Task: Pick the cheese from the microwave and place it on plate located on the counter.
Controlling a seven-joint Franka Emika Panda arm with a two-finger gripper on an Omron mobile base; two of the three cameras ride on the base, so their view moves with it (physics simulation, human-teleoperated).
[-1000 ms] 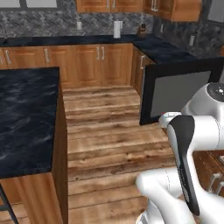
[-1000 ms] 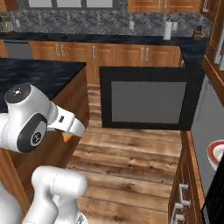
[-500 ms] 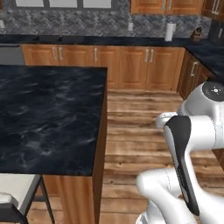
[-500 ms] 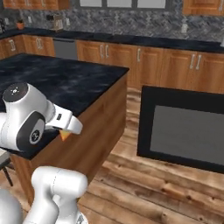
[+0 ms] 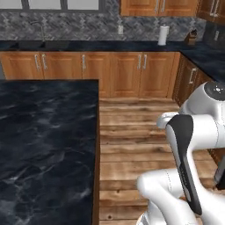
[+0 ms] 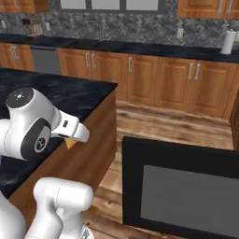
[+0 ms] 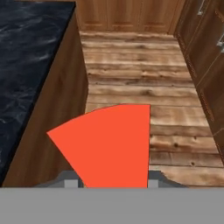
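Observation:
My gripper (image 7: 111, 180) is shut on the cheese (image 7: 109, 142), an orange wedge that covers the fingertips in the hand view. In the right base view the cheese (image 6: 70, 143) peeks out as a small orange tip under the white hand, where the gripper (image 6: 71, 139) hangs beside the island's edge. The black marble counter (image 5: 44, 145) of the island lies to the left of the hand, also seen as the counter (image 7: 26, 52) along the hand view's left side. The microwave's wide black door (image 6: 182, 191) stands at the lower right. The red-rimmed white plate is out of view.
A wooden floor (image 5: 132, 127) runs between the island and the back cabinets (image 5: 114, 72). The back counter (image 6: 140, 46) carries a paper towel roll (image 5: 163, 35). More wooden cabinet fronts (image 7: 205, 57) stand on the right.
The whole picture has shifted as the base turns: the island counter now sits closer and wider, and the microwave door has slid right and lower. The cheese stays in the shut gripper.

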